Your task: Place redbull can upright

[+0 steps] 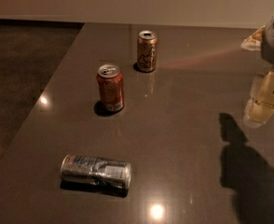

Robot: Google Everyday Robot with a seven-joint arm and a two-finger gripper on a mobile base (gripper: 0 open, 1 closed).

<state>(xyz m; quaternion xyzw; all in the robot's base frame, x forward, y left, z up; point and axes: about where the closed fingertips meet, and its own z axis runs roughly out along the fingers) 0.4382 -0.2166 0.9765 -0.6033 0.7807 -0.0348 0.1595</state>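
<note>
The redbull can (95, 171), slim, silver and dark blue with a white label patch, lies on its side at the front left of the dark table (183, 125), its length running left to right. My gripper (263, 101) hangs at the right edge of the view, above the table and far to the right of the can. It holds nothing that I can see.
A red-orange soda can (111, 88) stands upright behind the redbull can. An orange-gold can with a dark drawing (147, 51) stands upright farther back. The table's left edge runs diagonally, with dark floor (20, 69) beyond. My arm's shadow (249, 171) falls at the front right.
</note>
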